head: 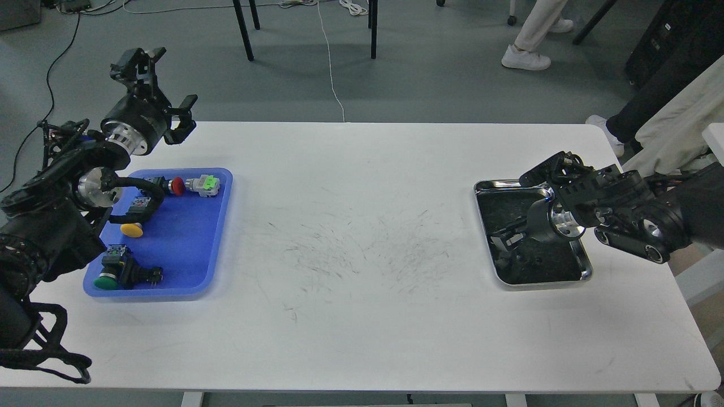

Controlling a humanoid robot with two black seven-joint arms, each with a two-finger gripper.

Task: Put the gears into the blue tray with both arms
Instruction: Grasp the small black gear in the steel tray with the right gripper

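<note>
The blue tray (184,243) lies at the table's left and holds several coloured push-button switches (177,185). No gear shows in it. My left gripper (162,86) hangs above the table's far left corner, beyond the tray, open and empty. My right gripper (505,238) reaches down into the steel tray (586,265) at the right, its fingertips low over the dark bottom. Its fingers are dark against that dark bottom, so their gap is unclear. A tiny dark round speck (537,261) in that tray may be a gear; other gears cannot be made out.
A yellow-capped switch (131,229) and a green-capped one (107,281) sit in the blue tray's left half under my left arm's cable loop. The white table (362,254) is scuffed in the middle. Chair legs and a person's feet (526,56) are beyond the far edge.
</note>
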